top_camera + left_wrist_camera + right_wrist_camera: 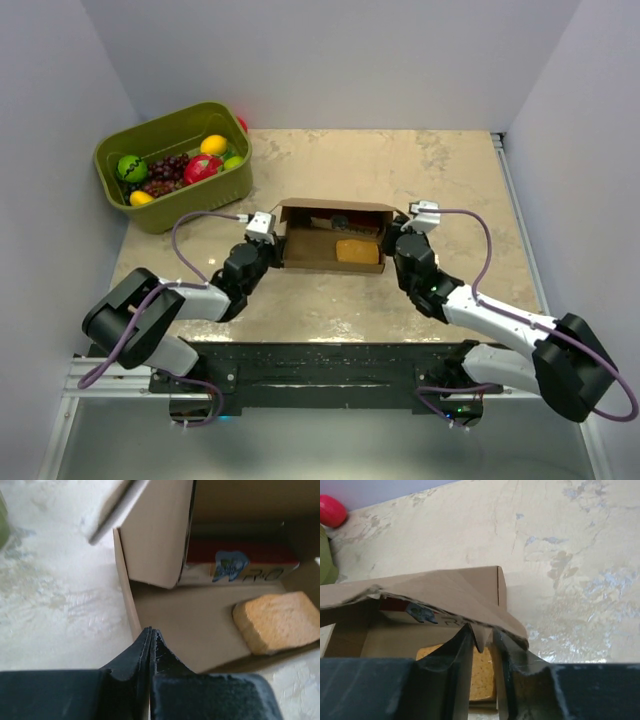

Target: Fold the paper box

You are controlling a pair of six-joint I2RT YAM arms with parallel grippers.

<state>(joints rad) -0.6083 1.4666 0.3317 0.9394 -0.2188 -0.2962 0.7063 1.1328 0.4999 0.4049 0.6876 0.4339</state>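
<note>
marbled beige tabletop (pixel 450 180) holds a brown corrugated cardboard paper box (pixel 310 250); left gripper (pixel 150 631) pinched shut on its left wall, right gripper (pixel 482 633) slightly parted astride a flap.

A red-and-white packet (pixel 240 562) inside the paper box (pixel 195 622) carries blurred lettering, seemingly "R-O". Nothing else is legible.

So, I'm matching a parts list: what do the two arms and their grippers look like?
Left arm and right arm alike: pale grey links between bulky black joints, a purple cable looping along each, a small white housing at the wrist. The left gripper and right gripper have matte black, tapering fingers.
</note>
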